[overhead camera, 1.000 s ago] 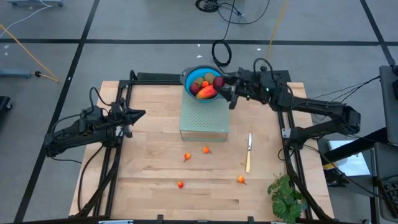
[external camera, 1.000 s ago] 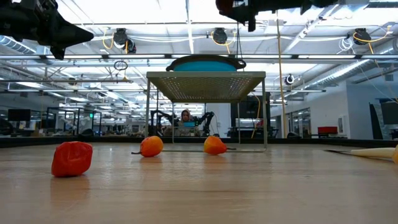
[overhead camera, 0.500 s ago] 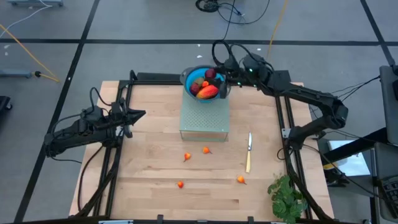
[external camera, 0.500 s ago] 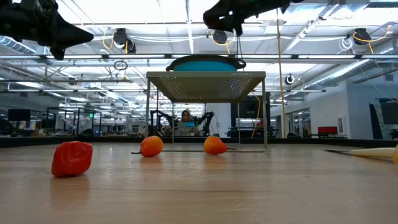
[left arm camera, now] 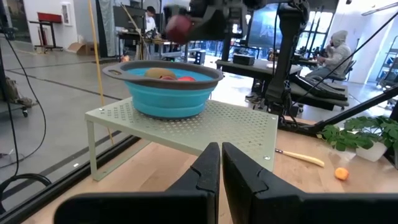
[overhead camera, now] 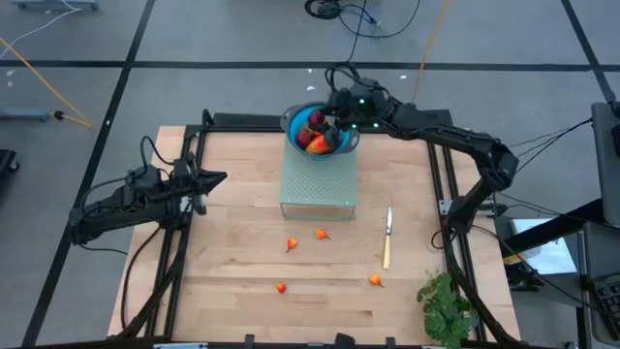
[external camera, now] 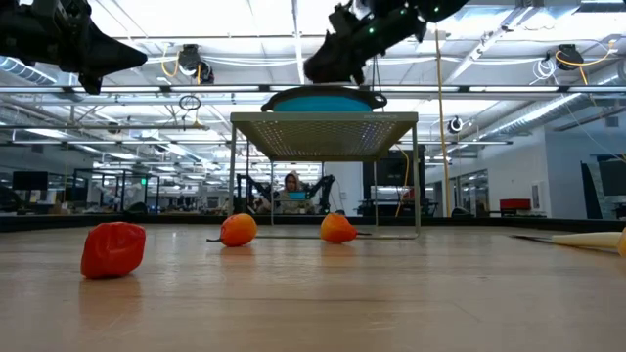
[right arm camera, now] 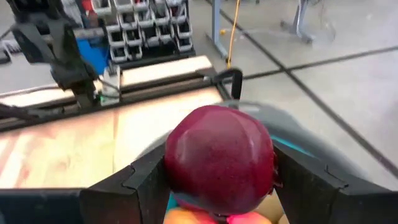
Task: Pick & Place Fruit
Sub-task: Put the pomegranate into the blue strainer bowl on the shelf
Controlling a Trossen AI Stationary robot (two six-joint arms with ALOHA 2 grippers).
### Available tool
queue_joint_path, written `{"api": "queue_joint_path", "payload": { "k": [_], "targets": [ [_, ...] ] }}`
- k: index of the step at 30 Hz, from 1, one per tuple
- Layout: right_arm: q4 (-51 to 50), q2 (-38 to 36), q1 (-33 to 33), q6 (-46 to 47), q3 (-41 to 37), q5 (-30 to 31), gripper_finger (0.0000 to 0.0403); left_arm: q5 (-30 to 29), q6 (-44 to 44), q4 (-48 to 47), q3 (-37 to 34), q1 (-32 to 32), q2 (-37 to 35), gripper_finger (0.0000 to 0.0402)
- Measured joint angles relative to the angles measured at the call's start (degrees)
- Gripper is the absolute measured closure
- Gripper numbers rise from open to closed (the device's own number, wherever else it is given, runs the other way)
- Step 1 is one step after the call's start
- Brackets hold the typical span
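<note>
Right tool (right arm camera: 217, 180) clamped on dark-red fruit (right arm camera: 219, 158), hovering over blue bowl (overhead camera: 308, 145) directly below. Placing step; next, lower and release. Left tool (left arm camera: 221, 177) pinched empty.

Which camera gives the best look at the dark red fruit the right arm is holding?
The right wrist view: the dark-red ball fills the frame between the right gripper's jaws. The high view shows it small over the blue bowl; the left wrist view shows it blurred; the low view hides it.
</note>
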Motion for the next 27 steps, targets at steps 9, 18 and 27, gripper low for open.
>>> {"api": "queue_joint_path", "payload": {
  "k": [9,18,27],
  "targets": [
    [-1.70,4.11,-0.31,-0.30,0.07,-2.61,0.0168,0.01,0.00,0.04,0.00,0.00,0.01,0.0385],
    [-5.90,4.37,-1.41,-0.20,0.07,-2.20,0.0167,-2.52,-0.48,0.07,0.00,0.00,0.01,0.0385],
    [-7.81,4.37,-1.40,-0.35,0.07,-2.18,0.0167,-2.56,-1.77,0.07,0.00,0.00,0.02,0.0385]
  ]
}}
